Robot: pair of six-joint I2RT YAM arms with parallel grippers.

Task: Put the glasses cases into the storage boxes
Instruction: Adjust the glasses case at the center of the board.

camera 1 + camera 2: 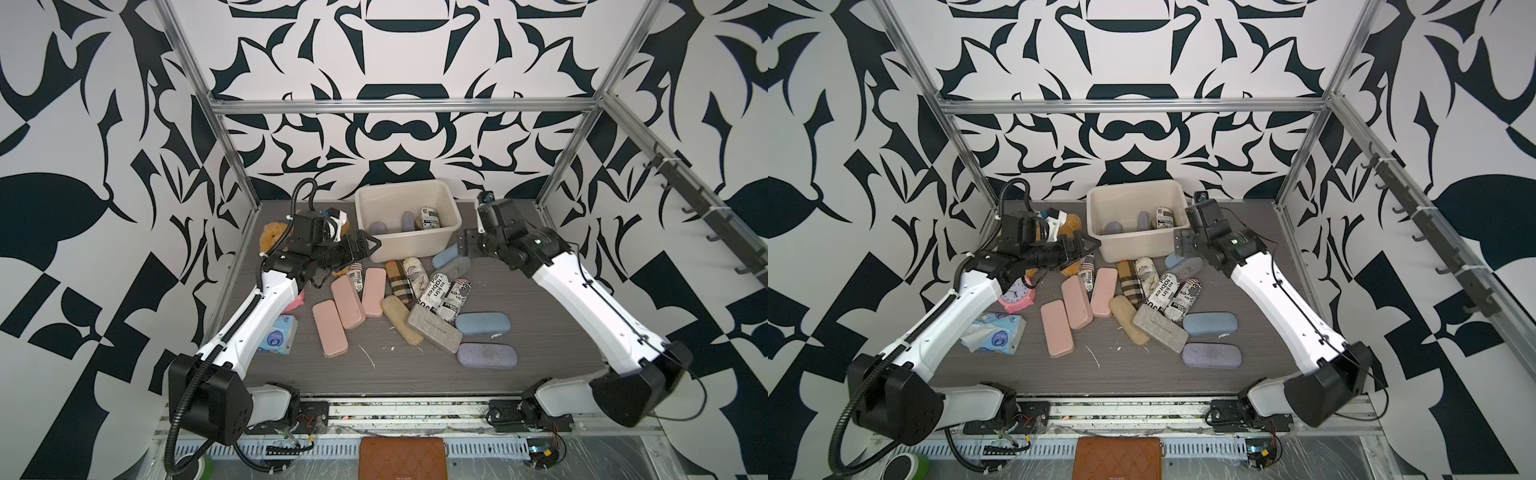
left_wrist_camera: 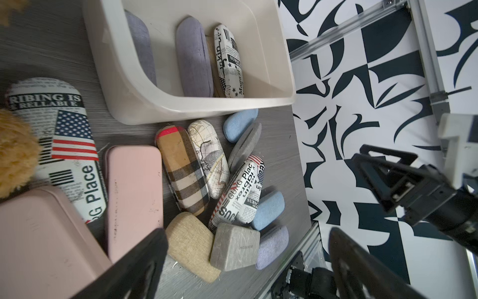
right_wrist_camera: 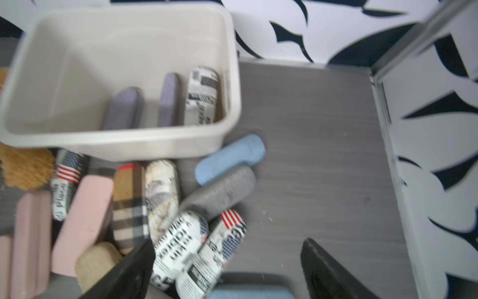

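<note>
Storage box (image 1: 411,246): one cream-white tub at the far middle of the table (image 1: 540,332), close to the patterned back wall. Three glasses cases show inside it, side by side in its middle and right part: two lilac cases (image 2: 194,57) and one newspaper-print case (image 2: 229,62). Fourteen more lie on the table in front of the tub in a loose, partly overlapping cluster: three pink cases (image 1: 348,302), three newspaper-print cases (image 1: 432,291), one map-print case (image 1: 415,269), one tan plaid case (image 1: 401,283), one tan case (image 1: 401,320), one pale grey felt case (image 1: 434,329), one dark grey case (image 1: 459,264), two light blue cases (image 1: 482,323) and one lilac case (image 1: 487,355). The left gripper (image 1: 370,245) hovers by the tub's near left corner, jaws spread and empty. The right gripper (image 1: 466,246) hovers by its near right corner, jaws likewise spread and empty. At the left lie one tissue packet (image 1: 280,334), one pink alarm clock (image 1: 1017,296) and one tawny plush toy (image 1: 272,235). One brown quilted wallet (image 1: 402,457) lies beyond the table's near edge.
</note>
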